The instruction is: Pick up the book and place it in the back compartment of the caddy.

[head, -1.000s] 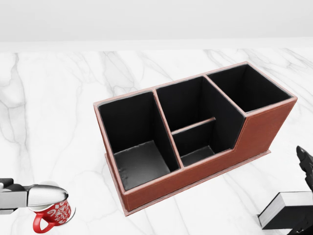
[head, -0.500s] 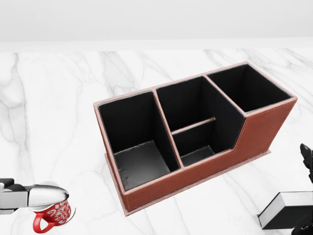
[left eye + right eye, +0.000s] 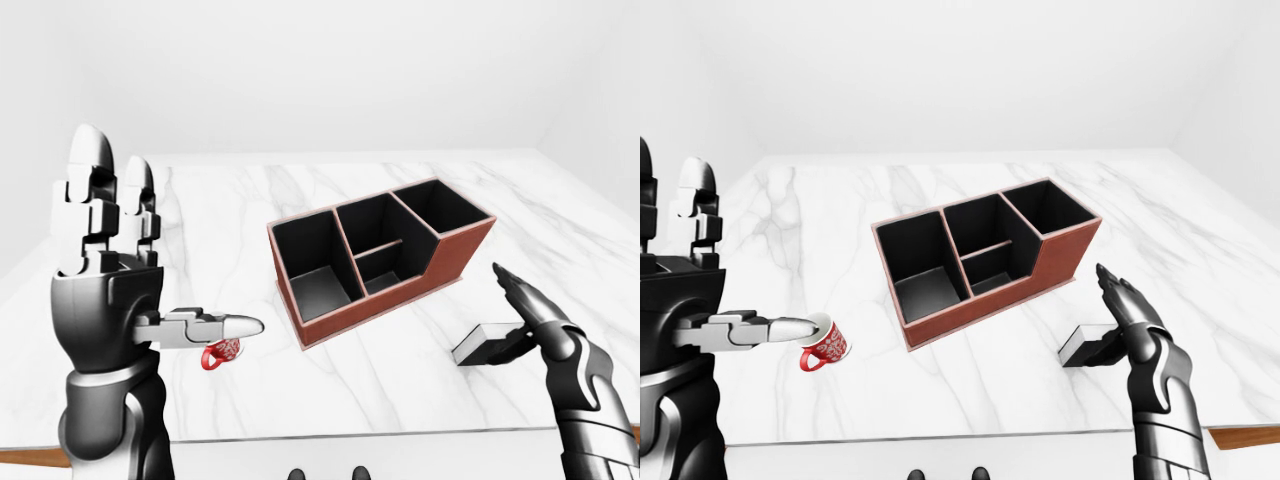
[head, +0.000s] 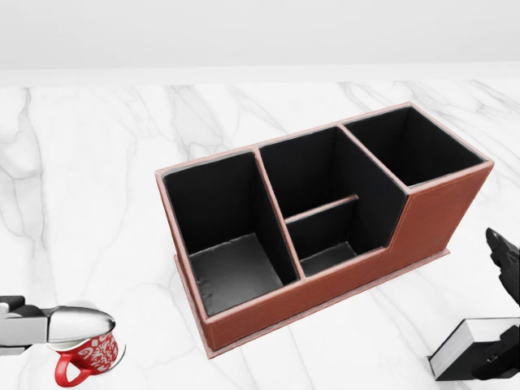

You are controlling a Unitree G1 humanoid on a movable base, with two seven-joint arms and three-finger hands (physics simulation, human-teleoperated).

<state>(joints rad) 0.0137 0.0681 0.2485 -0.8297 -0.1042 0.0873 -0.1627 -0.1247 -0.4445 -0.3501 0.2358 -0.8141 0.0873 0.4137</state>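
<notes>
The book [image 3: 1092, 346] lay flat on the white marble table [image 3: 230, 205], well apart from the caddy, down toward the bottom right in the head view w/ its white page edge showing. The right hand [image 3: 540, 320] was right at it, dark fingers [image 3: 512, 283] stretched out straight & pointing up and away, so def not clamped on anything. Palm seemed to be over or against the book's near end, but couldn't tell if it was actually touching.

The caddy [image 4: 325, 211] was reddish-brown outside, black inside, sitting at an angle mid-table. It had one big compartment at its left end in the head view, a middle one split in two by a low divider, and a taller one at the upper right. All looked bare inside.

The left hand [image 3: 105, 250] was held up high on the left of the left-eye view, two fingers straight up, thumb [image 3: 215, 326] sticking out sideways, gripping nothing. A red & white patterned mug [image 3: 823, 345] stood on the table just past the thumb tip.
</notes>
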